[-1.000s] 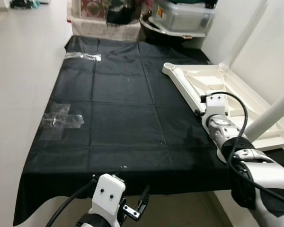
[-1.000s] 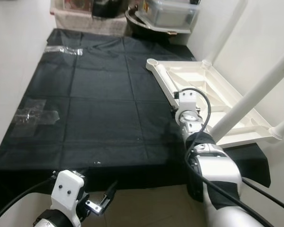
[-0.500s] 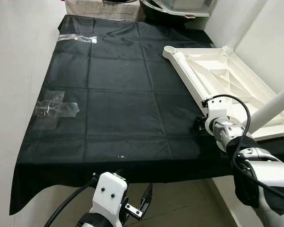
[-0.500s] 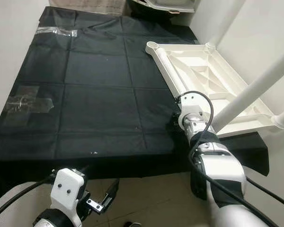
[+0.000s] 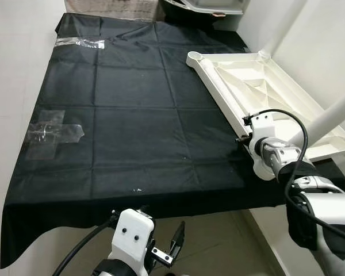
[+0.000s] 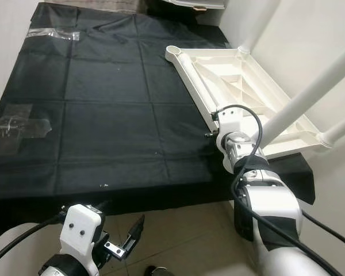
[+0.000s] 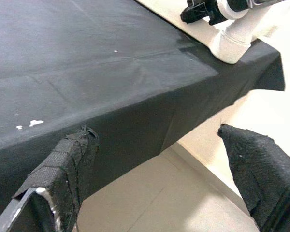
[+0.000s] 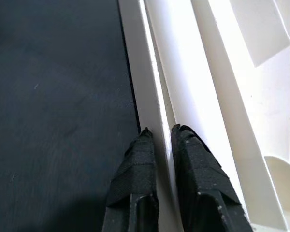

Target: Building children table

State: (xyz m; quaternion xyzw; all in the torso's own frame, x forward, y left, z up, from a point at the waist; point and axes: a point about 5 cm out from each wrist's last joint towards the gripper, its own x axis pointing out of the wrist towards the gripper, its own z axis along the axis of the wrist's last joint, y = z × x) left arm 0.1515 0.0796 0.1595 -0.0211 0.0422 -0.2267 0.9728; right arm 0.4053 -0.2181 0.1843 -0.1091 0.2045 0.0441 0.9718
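1. Watching the left claw (image 5: pixel 171 248) at the bottom of the frame, you see it gaping wide, gripping nothing, low before the counter's draped edge.
2. Your right claw (image 8: pixel 159 137) pinches the thin rim of the white tabletop (image 5: pixel 259 86) at right of centre; smooth hard plastic could slip out.
3. The black cloth (image 5: pixel 132 115) is creased and loose; dragging may bunch it.
4. The ribbed tabletop lies upside down, a round white leg (image 5: pixel 328 123) rising at the right.

1. Both eye views look steeply down from the head, sharing the black cloth (image 5: pixel 132 132) at centre and the white tabletop (image 6: pixel 241 92) at upper right.
2. The left wrist view looks low along the cloth's near edge.
3. The right wrist view sits close above the tabletop's rim.
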